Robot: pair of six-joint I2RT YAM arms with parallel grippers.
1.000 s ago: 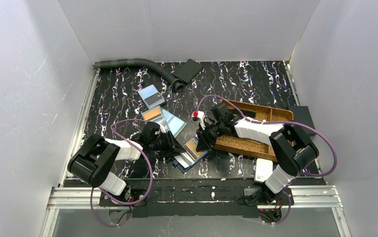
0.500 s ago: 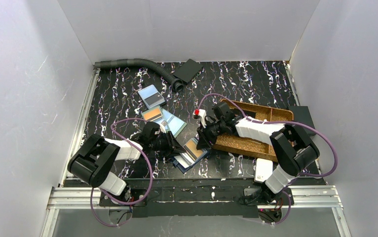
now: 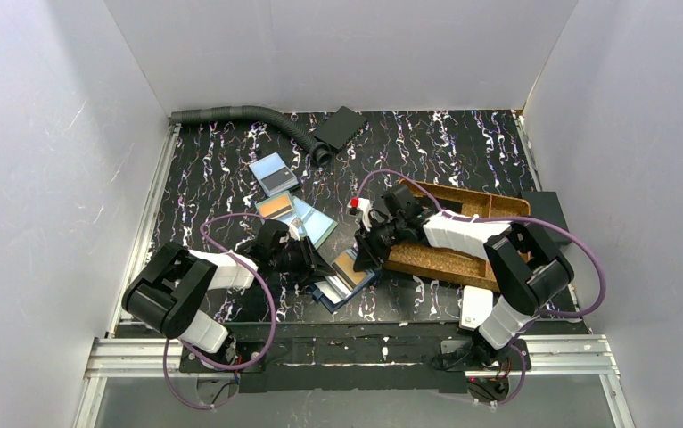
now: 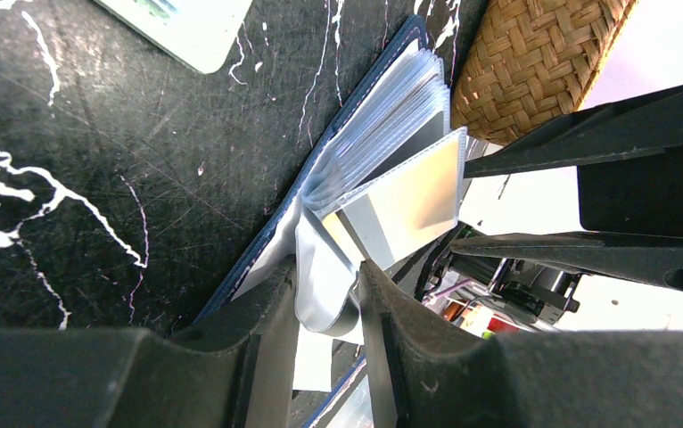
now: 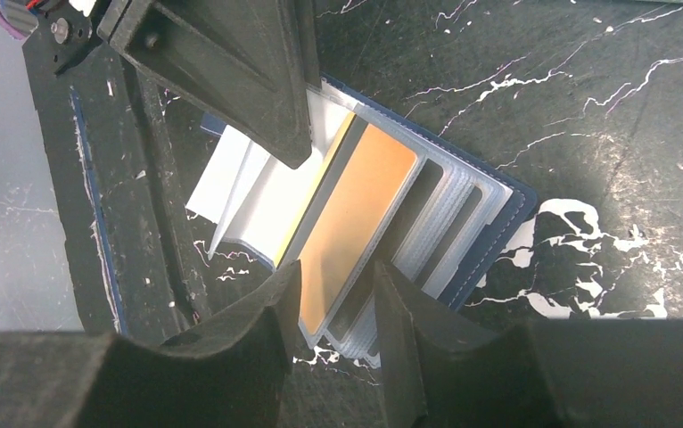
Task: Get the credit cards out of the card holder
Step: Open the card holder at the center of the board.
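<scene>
the card holder (image 5: pixel 501 210) is a small book-shaped wallet with a dark navy cover and a fan of clear, glossy plastic sleeve pages. it lies open on the bench (image 3: pixel 427 143), a black surface veined with white and purple streaks. it sits near the front between the two arms, just beside the end of a brown woven tray (image 3: pixel 452 262). one sleeve carries a flat orange card (image 5: pixel 356 209) with rounded corners; the sleeves behind it show dark, greyish panels.

two more card holders lie flat further back on the left: a blue one with a grey panel (image 3: pixel 274 173), and an open green-edged one with a second orange card (image 3: pixel 275 207) and pale blue pages. a ribbed grey hose (image 3: pixel 240 114) curves along the back wall towards a flat black rectangle (image 3: pixel 338 127).

the left fingers (image 4: pixel 277 325), matt black and wedge-shaped, are clenched on a bunch of the clear sleeves near the spine. the sleeves bow out between them, and the other pages fan away from that pinch. the right fingers (image 5: pixel 267 321) stand on either side of the near end of the orange card's page, which runs up out of the gap. i cannot tell whether their pads press it.
</scene>
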